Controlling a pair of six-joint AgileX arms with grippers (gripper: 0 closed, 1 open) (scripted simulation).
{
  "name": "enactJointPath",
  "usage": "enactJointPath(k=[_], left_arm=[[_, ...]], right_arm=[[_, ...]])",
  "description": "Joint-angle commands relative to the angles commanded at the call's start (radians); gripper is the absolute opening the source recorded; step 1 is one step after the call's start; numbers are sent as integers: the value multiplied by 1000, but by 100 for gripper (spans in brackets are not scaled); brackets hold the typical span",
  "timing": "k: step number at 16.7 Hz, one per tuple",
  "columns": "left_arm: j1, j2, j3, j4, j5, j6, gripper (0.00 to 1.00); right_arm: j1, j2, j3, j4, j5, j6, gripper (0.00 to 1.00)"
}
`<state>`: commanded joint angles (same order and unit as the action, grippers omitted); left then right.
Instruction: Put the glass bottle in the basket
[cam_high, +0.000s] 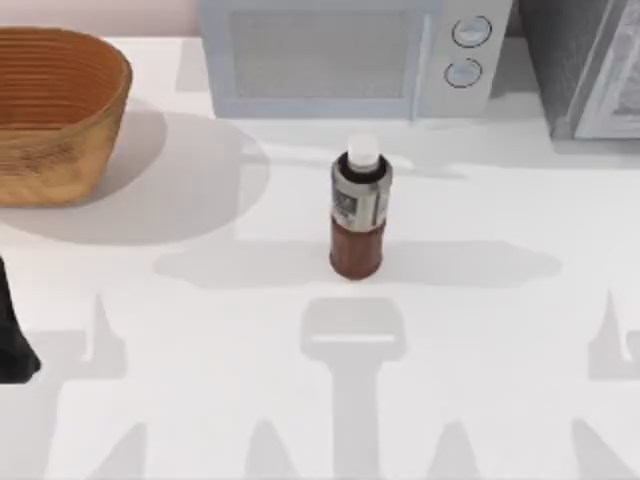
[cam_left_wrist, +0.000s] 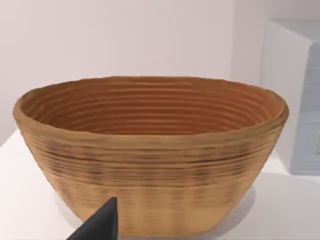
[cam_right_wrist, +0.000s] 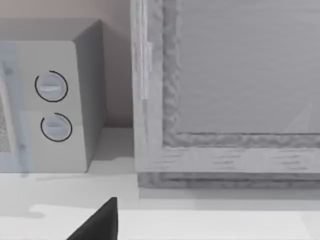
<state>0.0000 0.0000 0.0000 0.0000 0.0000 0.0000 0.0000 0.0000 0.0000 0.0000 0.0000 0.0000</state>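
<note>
The glass bottle (cam_high: 359, 212) is standing upright near the middle of the table (cam_high: 200, 330), white cap up, touched by nothing. The basket (cam_high: 50, 110) is sitting well apart from it, toward ten o'clock at the table's far left corner, and in the left wrist view its ribbed hollow (cam_left_wrist: 150, 107) is lying empty. Behind the bottle, at twelve o'clock, a microwave (cam_high: 330, 60) with two round dials is standing against the wall; a grey framed cabinet (cam_right_wrist: 225, 100) is filling the one o'clock corner.

The left arm (cam_high: 12, 335) is showing as a dark shape at the eight o'clock edge; one dark fingertip (cam_left_wrist: 100, 225) is pointing toward the basket, but I cannot tell how its fingers are set. The right gripper's fingertip (cam_right_wrist: 100, 222) is facing the microwave and cabinet, its spread equally unclear.

By my judgement nothing is done yet: reaching, grasping, carrying and releasing all remain.
</note>
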Motion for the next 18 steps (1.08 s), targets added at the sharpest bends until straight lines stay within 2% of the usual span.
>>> enactJointPath(k=[4,8,12,18], left_arm=[[-12,31,12,30,7,-1,100],[-73,220,71,201,37,-3,100],[-162,563,157,469,76,0,100],[-321,1223,300,946,147,8,100]], right_arm=[[0,0,0,0,0,0,100],[0,0,0,0,0,0,100],[0,0,0,0,0,0,100],[0,0,0,0,0,0,100]])
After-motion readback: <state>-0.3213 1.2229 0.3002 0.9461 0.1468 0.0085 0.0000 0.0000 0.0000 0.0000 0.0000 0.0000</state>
